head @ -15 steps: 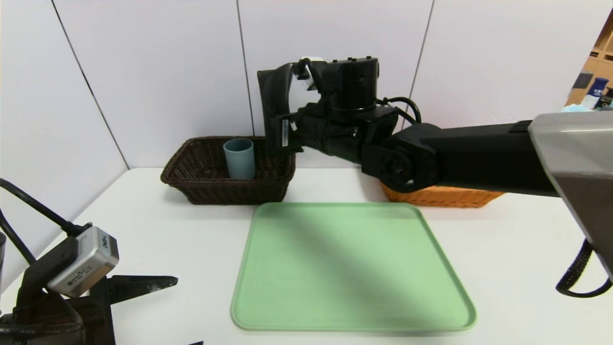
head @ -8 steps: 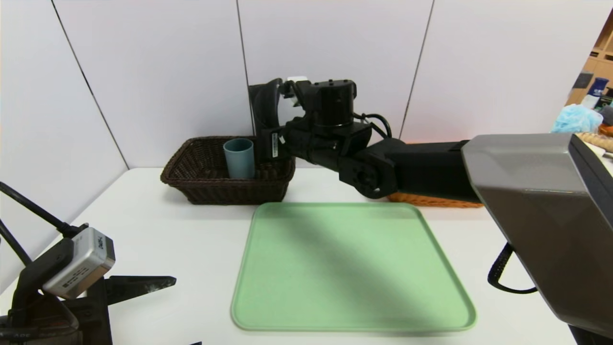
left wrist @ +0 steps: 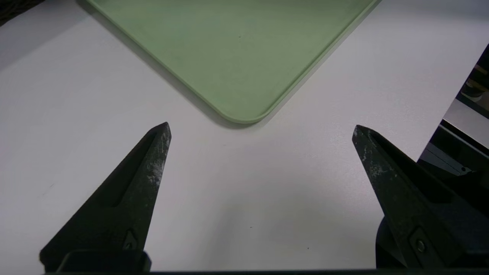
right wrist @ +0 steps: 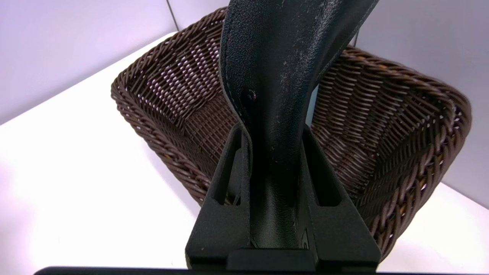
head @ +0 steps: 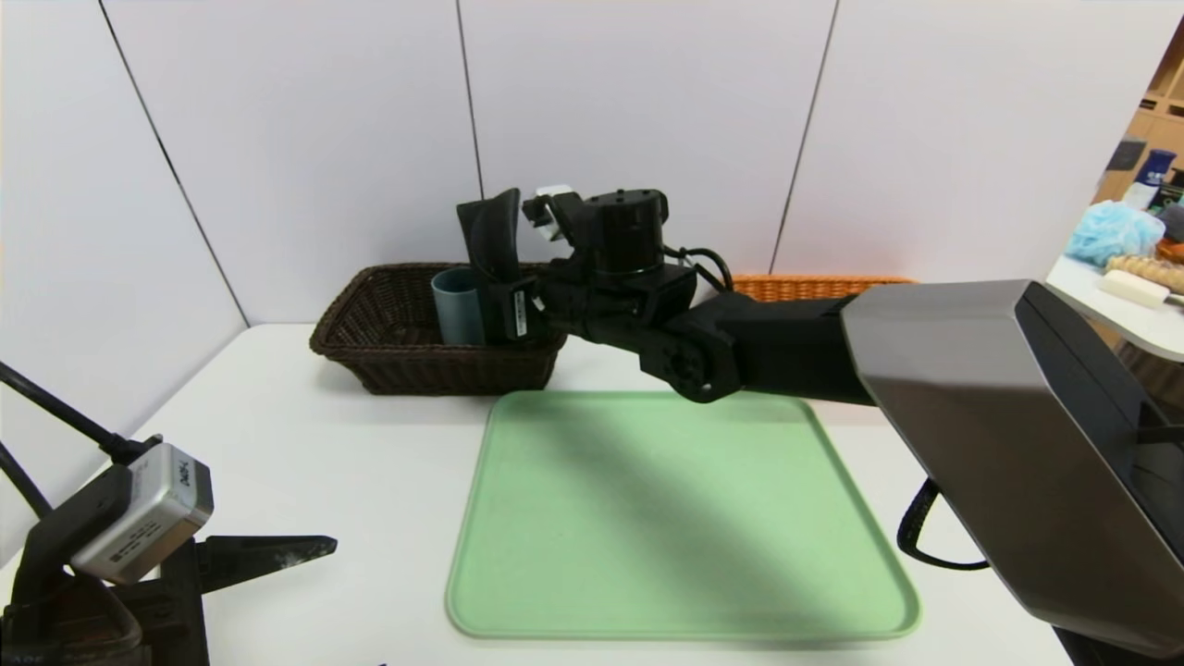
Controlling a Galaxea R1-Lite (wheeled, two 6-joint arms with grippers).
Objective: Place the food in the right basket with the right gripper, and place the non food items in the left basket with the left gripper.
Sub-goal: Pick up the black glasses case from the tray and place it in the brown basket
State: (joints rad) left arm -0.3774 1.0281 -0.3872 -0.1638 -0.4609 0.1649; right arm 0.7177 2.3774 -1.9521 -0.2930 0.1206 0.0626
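Black leather item [right wrist: 282,76], some curved, stitched piece I can't name more closely, sits pinched between the closed fingers of the right gripper [head: 504,310], standing upright out of them, and you have it at the right-hand edge of the dark brown wicker basket [head: 370,356], the left one. That is a non-food thing carried by the right arm, where the task wants the left gripper for this basket, so note the mismatch. To finish the step well, I'd judge you should bring the item fully over the basket's floor, lower it below the rim, and only then part the fingers; released from this height the tall piece would likely tip against the wall or fall out over the edge. Mind the blue-grey cup [head: 456,305] standing upright inside the basket just beside the gripper: it looks easy to knock over, so aim for the bare weave to one side of it. The orange basket [head: 814,287] lies behind the right forearm, largely hidden. In front, the green tray [head: 680,518] has nothing on it. Your left gripper [left wrist: 259,168] hovers low over the white table [left wrist: 76,114] near the tray's corner, jaws spread wide and holding nothing.
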